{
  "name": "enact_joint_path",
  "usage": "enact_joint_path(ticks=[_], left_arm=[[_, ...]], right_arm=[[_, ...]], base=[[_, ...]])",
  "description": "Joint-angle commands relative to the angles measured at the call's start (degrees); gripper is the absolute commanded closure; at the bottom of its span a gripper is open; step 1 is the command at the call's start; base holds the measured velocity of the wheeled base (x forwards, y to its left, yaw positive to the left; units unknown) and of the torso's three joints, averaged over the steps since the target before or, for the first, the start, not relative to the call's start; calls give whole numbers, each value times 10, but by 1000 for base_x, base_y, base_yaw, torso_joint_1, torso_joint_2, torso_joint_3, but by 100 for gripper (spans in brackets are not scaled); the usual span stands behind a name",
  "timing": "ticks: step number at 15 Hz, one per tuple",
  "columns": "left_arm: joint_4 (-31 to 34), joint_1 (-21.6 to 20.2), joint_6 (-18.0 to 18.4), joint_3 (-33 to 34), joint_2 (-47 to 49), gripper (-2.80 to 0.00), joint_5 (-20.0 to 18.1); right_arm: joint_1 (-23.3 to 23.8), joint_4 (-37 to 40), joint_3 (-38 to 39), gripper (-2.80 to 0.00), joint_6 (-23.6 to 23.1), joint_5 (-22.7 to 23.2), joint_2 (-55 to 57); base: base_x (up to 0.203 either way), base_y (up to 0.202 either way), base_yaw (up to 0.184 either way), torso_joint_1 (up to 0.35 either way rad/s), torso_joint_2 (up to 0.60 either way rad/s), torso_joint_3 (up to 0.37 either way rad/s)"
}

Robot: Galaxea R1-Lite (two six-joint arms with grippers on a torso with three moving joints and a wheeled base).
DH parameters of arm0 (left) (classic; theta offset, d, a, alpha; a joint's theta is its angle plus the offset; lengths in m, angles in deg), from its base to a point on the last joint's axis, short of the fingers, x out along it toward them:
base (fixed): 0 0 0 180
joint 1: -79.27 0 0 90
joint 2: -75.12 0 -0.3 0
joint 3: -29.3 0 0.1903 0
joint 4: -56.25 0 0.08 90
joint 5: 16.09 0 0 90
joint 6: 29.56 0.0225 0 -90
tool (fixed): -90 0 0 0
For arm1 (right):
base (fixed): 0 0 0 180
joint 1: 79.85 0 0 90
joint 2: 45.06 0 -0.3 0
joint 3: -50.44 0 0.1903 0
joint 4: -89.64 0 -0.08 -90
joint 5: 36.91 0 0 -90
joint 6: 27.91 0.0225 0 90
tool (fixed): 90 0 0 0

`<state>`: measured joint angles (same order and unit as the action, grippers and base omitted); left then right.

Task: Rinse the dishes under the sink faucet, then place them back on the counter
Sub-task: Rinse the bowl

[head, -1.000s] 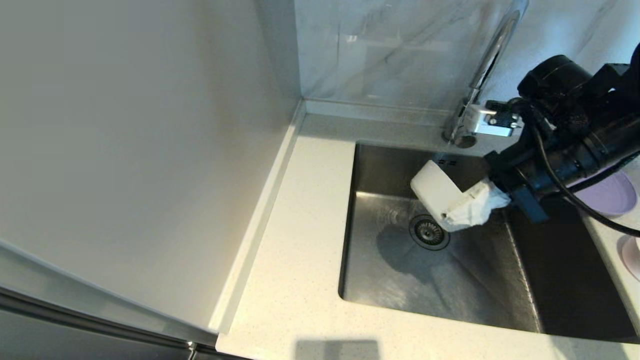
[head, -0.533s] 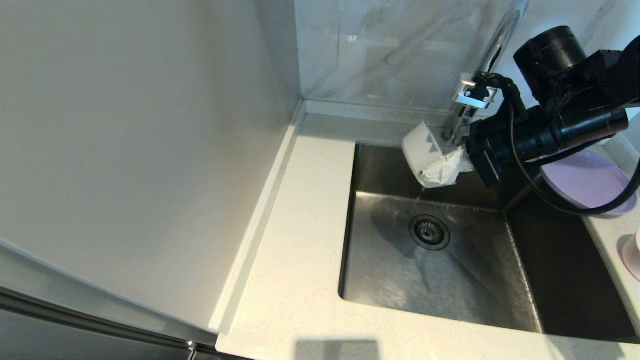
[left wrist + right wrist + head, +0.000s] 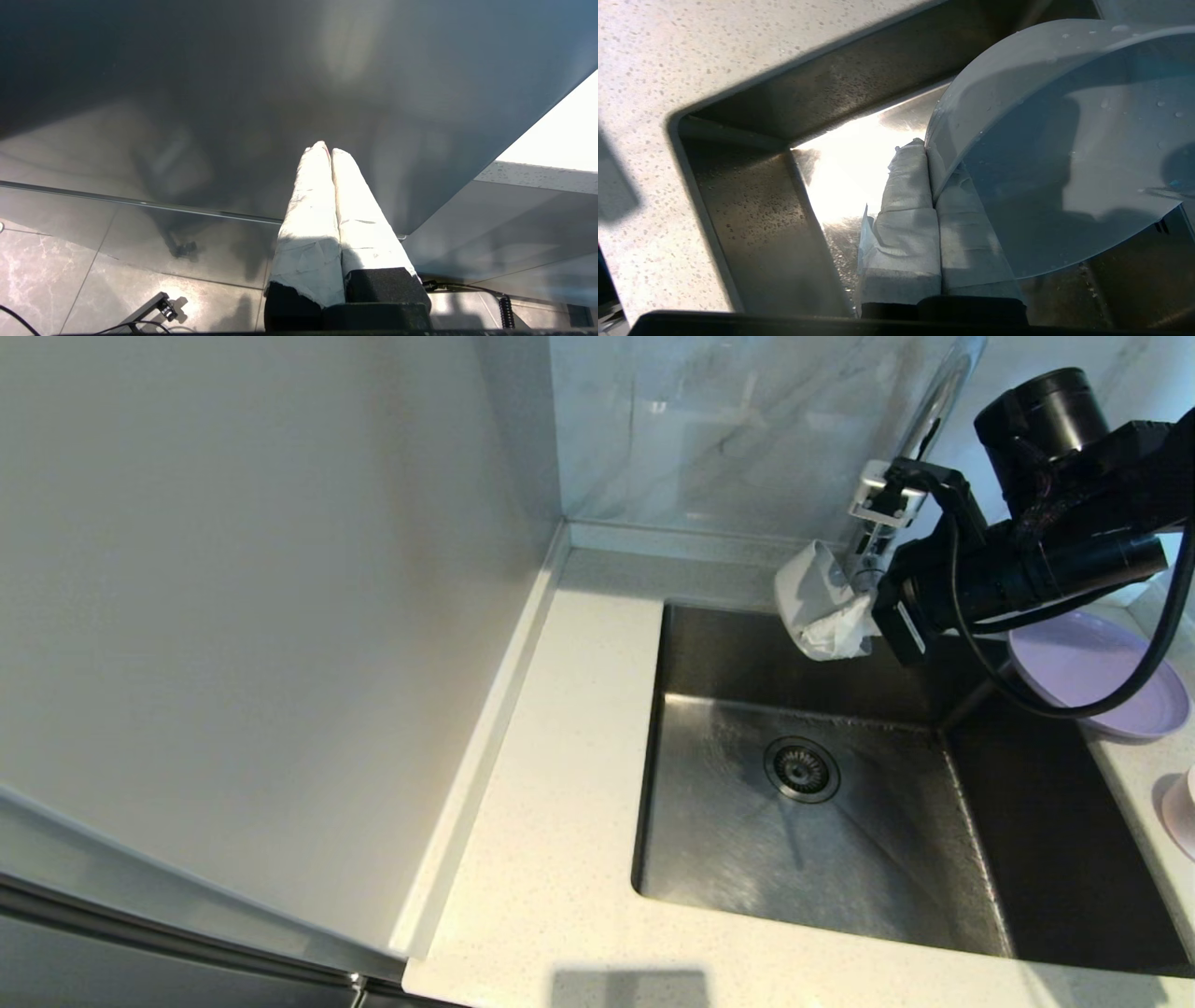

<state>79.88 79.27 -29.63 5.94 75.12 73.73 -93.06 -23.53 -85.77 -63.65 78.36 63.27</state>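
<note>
Since the earlier frames, the right claw (image 3: pixel 836 616) had risen from above the drain (image 3: pixel 801 769) to the back edge of the sink basin (image 3: pixel 747 859), beside the base of the sink faucet (image 3: pixel 910 439). Its wrapped fingers (image 3: pixel 908 196) were clamped on the rim of a pale dish (image 3: pixel 1064 154), seen edge-on from the head camera (image 3: pixel 810 583). Water droplets were visible on that dish in the right wrist view. Its colour could not be settled between the views.

A lilac-purple plate (image 3: pixel 1092 677) lay on the surface (image 3: pixel 551 821) at the right of the basin, partly behind the right arm. At the far right edge, a pale pink item (image 3: pixel 1184 812) sat on the surface, cut off by the frame.

The left claw (image 3: pixel 329 154) was out of the head view; its wrist camera showed the fingers pressed together, holding nothing, facing a dark panel (image 3: pixel 233 93) above a tiled floor (image 3: pixel 56 266).
</note>
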Motion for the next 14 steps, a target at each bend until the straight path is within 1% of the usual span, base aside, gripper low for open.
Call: enact_joint_path(ticks=[1,7,12,14], left_arm=[[0,0,0,0,0,0,0],[0,0,0,0,0,0,0],[0,0,0,0,0,0,0],[0,0,0,0,0,0,0]], right_arm=[[12,2,0,0,-2,0,-2],[37,-11,0,0,-2,-19,0],[43,-23,3,0,-1,-21,-1],[47,-23,4,0,7,-21,-1]], base=[[0,0,0,0,0,0],[0,0,0,0,0,0],[0,0,0,0,0,0],[0,0,0,0,0,0]])
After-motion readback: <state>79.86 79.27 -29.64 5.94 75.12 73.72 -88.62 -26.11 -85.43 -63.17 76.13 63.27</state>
